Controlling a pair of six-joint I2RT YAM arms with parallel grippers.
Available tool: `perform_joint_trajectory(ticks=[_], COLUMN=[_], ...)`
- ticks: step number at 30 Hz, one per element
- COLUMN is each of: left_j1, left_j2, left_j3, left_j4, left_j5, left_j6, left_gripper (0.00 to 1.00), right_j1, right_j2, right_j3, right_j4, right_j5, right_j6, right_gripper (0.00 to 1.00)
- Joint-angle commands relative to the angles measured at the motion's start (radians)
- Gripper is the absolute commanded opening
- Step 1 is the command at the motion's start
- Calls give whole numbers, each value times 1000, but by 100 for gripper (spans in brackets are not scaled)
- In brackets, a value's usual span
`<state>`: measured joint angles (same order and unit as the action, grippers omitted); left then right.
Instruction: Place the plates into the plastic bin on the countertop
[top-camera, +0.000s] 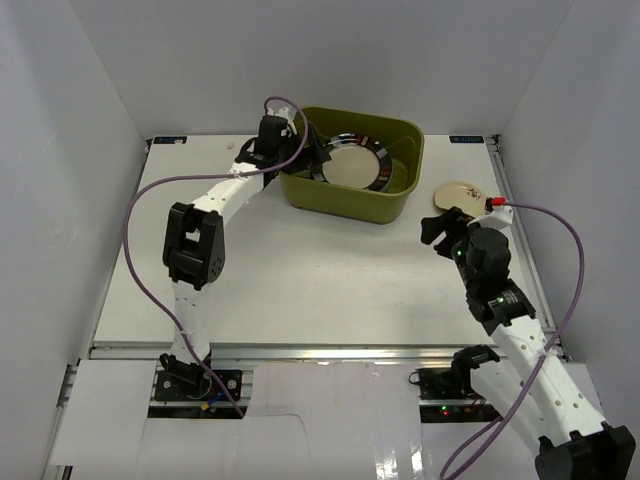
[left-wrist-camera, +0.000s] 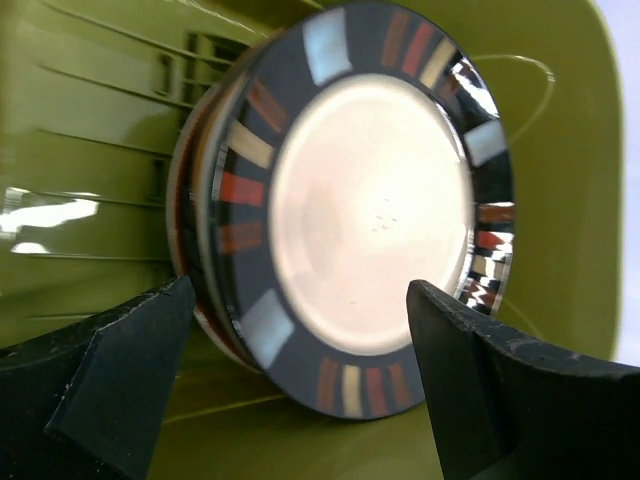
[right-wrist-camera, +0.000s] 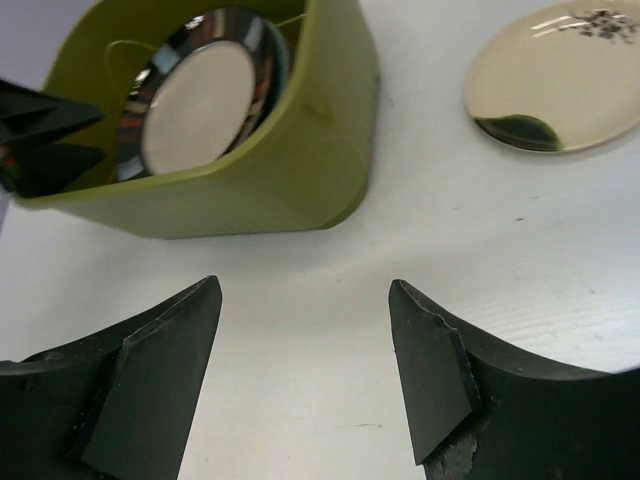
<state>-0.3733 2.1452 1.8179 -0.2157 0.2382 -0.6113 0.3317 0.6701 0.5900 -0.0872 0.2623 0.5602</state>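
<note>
The olive-green plastic bin (top-camera: 345, 205) stands at the back of the white countertop (top-camera: 300, 280). Inside it, a dark-rimmed beige plate (top-camera: 352, 165) leans tilted on a stack of other plates (left-wrist-camera: 195, 200), of which only the edges show. My left gripper (top-camera: 315, 158) reaches into the bin's left side. In the left wrist view this gripper (left-wrist-camera: 300, 290) is open, its fingers (left-wrist-camera: 130, 360) apart on either side of the dark-rimmed plate (left-wrist-camera: 370, 215) without touching it. A small cream plate (top-camera: 458, 194) lies on the countertop right of the bin. My right gripper (top-camera: 440, 232) hovers open just in front of it, empty.
White walls close in the countertop on the left, back and right. In the right wrist view the bin (right-wrist-camera: 250, 170) is ahead to the left and the cream plate (right-wrist-camera: 555, 85) ahead to the right, with bare countertop (right-wrist-camera: 450, 230) under the right gripper (right-wrist-camera: 305, 290).
</note>
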Motion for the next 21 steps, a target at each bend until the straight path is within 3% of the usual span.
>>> perform_joint_trajectory(ticks=[1, 5, 8, 12, 16, 21], left_j1=[-13, -38, -64, -149, -271, -303], left_j2=[-122, -174, -278, -433, -715, -984], left_j3=[72, 80, -1, -48, -259, -611], left_j4=[-74, -90, -18, 42, 154, 173], left_j5=[-129, -264, -292, -264, -246, -177], left_j6=[134, 264, 309, 303, 279, 183], left_gripper=[98, 98, 98, 98, 98, 98], right_j1=[-71, -201, -409, -556, -609, -629], right_j2=[58, 158, 232, 333, 461, 626], right_j3=[-19, -56, -90, -142, -136, -56], right_j4=[113, 185, 256, 412, 472, 503], right_j5=[51, -52, -213, -316, -324, -328], right_j6=[41, 101, 165, 298, 363, 383], right_gripper=[74, 74, 74, 72, 72, 63])
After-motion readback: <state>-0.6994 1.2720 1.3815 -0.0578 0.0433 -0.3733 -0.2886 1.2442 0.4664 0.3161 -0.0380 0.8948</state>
